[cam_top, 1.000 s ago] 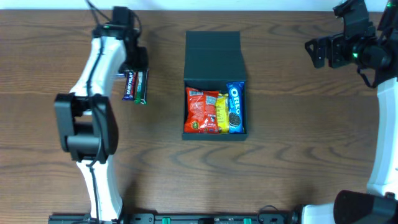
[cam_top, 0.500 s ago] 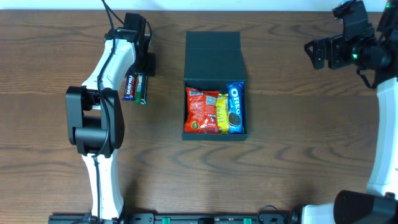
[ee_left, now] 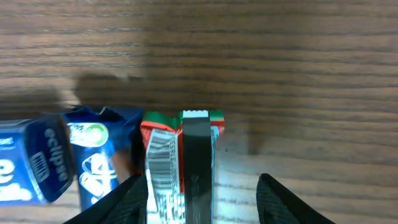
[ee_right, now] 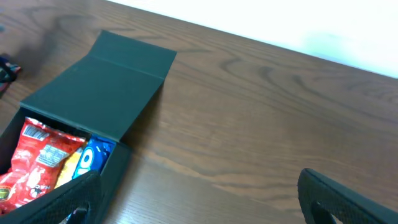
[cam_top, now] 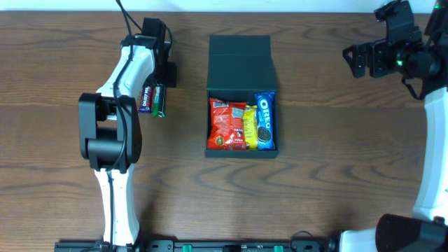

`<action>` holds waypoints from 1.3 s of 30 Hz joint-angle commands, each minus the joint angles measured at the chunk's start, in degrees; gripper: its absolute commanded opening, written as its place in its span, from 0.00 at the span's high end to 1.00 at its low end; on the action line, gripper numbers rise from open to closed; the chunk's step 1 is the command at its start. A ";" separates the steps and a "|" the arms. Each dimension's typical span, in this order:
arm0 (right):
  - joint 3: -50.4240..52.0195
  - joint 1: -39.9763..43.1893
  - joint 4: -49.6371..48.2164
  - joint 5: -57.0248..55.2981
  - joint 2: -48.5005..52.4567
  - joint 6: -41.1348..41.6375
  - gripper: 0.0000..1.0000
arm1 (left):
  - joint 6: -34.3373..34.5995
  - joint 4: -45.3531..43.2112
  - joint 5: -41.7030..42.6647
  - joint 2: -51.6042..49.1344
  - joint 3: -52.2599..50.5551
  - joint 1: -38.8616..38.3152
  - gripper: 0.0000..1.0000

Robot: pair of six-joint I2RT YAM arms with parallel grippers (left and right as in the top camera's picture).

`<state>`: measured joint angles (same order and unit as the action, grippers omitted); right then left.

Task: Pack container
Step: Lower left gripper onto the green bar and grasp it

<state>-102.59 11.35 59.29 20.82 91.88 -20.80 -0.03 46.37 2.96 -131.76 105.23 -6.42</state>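
The dark green-black container [cam_top: 240, 50] lies open mid-table, lid flap folded back. It holds a red snack bag [cam_top: 227, 124], a yellow packet [cam_top: 250, 127] and a blue Oreo pack [cam_top: 264, 120]. It also shows in the right wrist view [ee_right: 99, 87]. Left of it lie a blue packet [cam_top: 146, 97] and a green-red packet [cam_top: 159, 99]. My left gripper [cam_top: 165, 75] is open just above the green-red packet [ee_left: 163, 155], its fingers [ee_left: 202, 202] on either side. The blue packet [ee_left: 93, 149] lies beside it. My right gripper [cam_top: 358, 59] is open and empty at the far right [ee_right: 199, 205].
The wooden table [cam_top: 322, 154] also carries a blue Eclipse pack, left of the blue packet. A white wall edge [ee_right: 298, 25] runs along the table's far side in the right wrist view.
My left arm has lowered toward the two packets, so the gripper now sits at the green-red packet's far end. The right arm has not moved.
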 commanded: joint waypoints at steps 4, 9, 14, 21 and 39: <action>-0.04 0.35 0.11 0.22 -0.02 -0.68 0.01 | -0.39 0.04 -0.59 -1.27 -0.11 0.39 0.42; -0.04 0.35 0.11 0.22 -0.02 -0.68 0.01 | -0.15 0.09 -0.37 -1.86 -0.13 0.39 0.43; -0.04 0.35 0.11 0.22 -0.02 -0.66 0.01 | 0.00 0.09 -0.37 -1.97 -0.13 0.42 0.43; -0.04 0.35 0.11 0.22 -0.02 -0.68 0.01 | 0.02 -0.20 -0.37 -2.01 -1.07 0.42 0.44; -0.04 0.35 0.11 0.22 -0.02 -0.68 0.01 | 0.02 -0.17 -0.37 -2.03 -1.27 0.42 0.57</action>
<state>-102.59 11.35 59.29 20.82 91.88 -20.78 0.03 46.06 2.98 -132.66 104.38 -6.42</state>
